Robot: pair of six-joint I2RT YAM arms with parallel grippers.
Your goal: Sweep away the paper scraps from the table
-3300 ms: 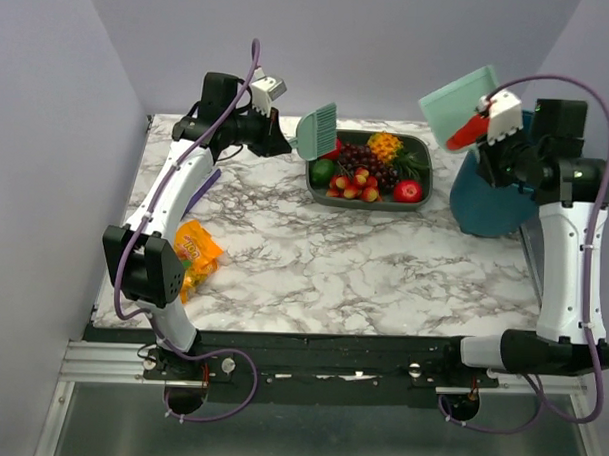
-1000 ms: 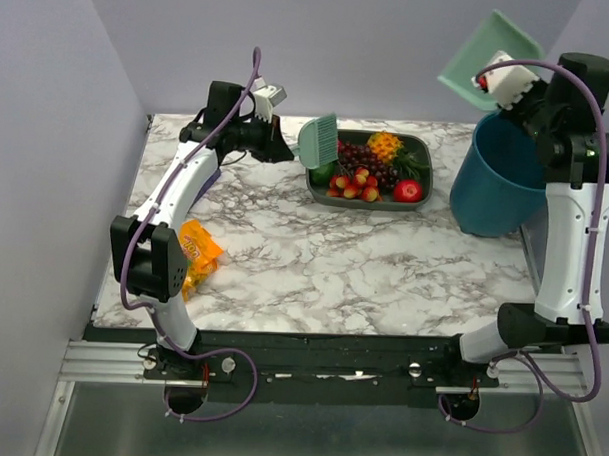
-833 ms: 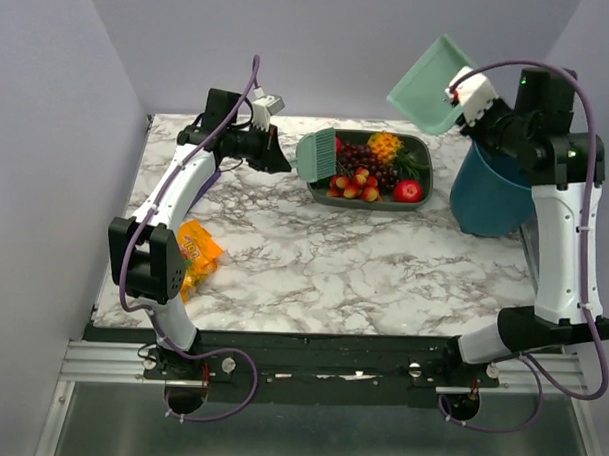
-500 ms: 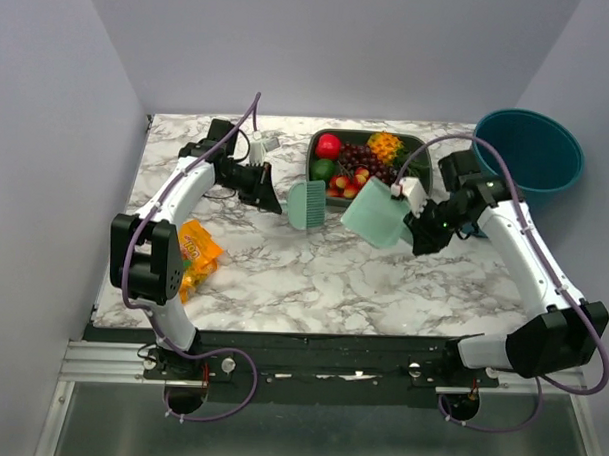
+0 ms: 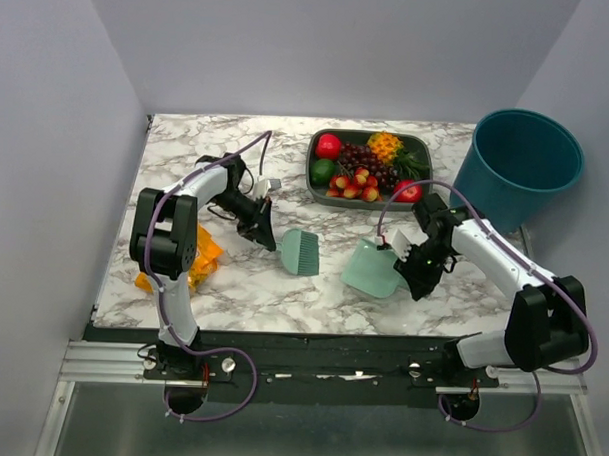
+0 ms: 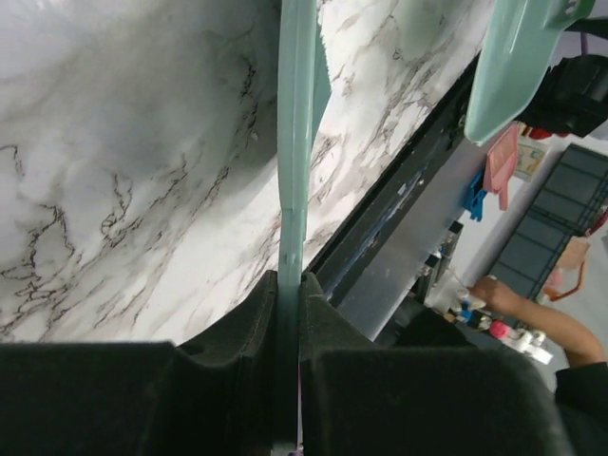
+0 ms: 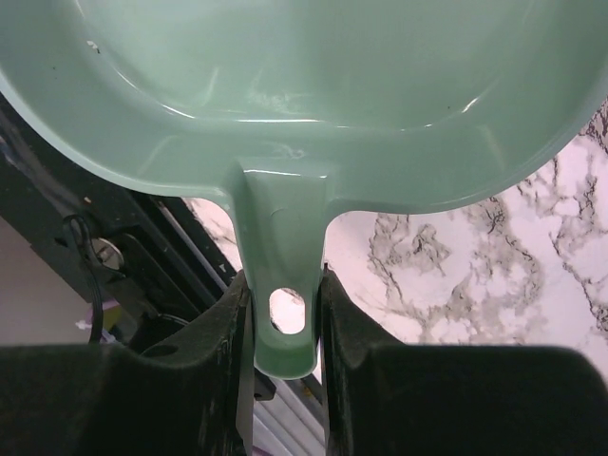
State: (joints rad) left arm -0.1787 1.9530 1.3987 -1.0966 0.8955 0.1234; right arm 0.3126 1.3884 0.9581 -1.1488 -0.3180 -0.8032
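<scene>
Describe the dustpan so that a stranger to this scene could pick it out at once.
On the marble table, look at the front half, just nearer than the fruit tray. The dustpan is the flat, pale green scoop there, its handle shut in the right gripper. The brush to its left matches in colour but is smaller and bristled.

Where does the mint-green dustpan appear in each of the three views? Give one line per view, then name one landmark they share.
Top external: the dustpan shows low, right of centre.
Left wrist: its edge shows at top right.
Right wrist: it fills the upper half, handle pointing down.
Shared landmark: the marble table.
</scene>
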